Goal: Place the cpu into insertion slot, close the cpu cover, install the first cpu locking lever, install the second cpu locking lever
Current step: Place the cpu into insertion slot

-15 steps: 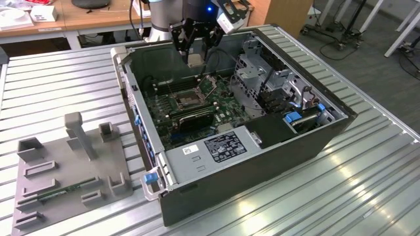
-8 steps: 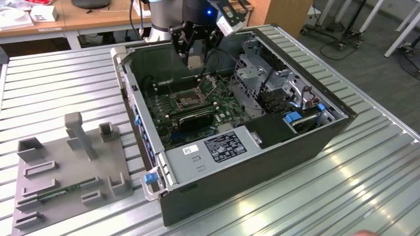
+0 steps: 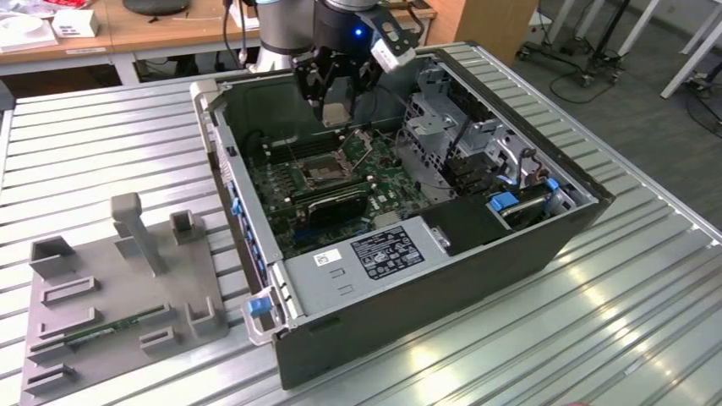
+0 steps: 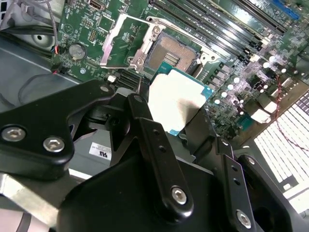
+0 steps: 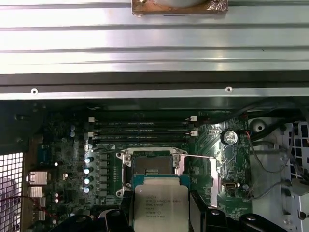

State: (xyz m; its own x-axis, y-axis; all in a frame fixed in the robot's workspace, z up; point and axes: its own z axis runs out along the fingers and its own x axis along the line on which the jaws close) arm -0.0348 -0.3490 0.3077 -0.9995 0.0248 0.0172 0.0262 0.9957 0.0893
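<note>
Tool (image 4: 176,110): black two-finger unit on the arm, set narrow and clamped on the cpu (image 4: 179,99), a small flat square chip with a dull silver-grey metal top and a green edge. One black finger (image 5: 198,212) presses on each of two opposite sides of the chip. The cpu hangs flat-side up in the air above the green circuit board (image 3: 378,193), near the insertion slot (image 4: 171,54) and not seated in it. The slot is a square black-rimmed socket with a dark, pin-filled centre, lying uncovered. The cpu cover (image 4: 110,48), a thin square silver metal frame with a large window, is swung open just beside the slot, on its hinge side. Long narrow black memory slots (image 5: 140,126) run parallel close to the socket. The board sits inside an open dark computer case (image 3: 508,254) lying on its side, with a grey labelled metal box (image 3: 378,252) at one end. The case rests on a ribbed silver metal counter (image 3: 113,144). A grey moulded holder (image 3: 124,288) with upright posts and pockets stands well apart, toward the exterior view's left. Behind it are a wooden desk (image 3: 169,30) and a grey floor (image 3: 631,76).
</note>
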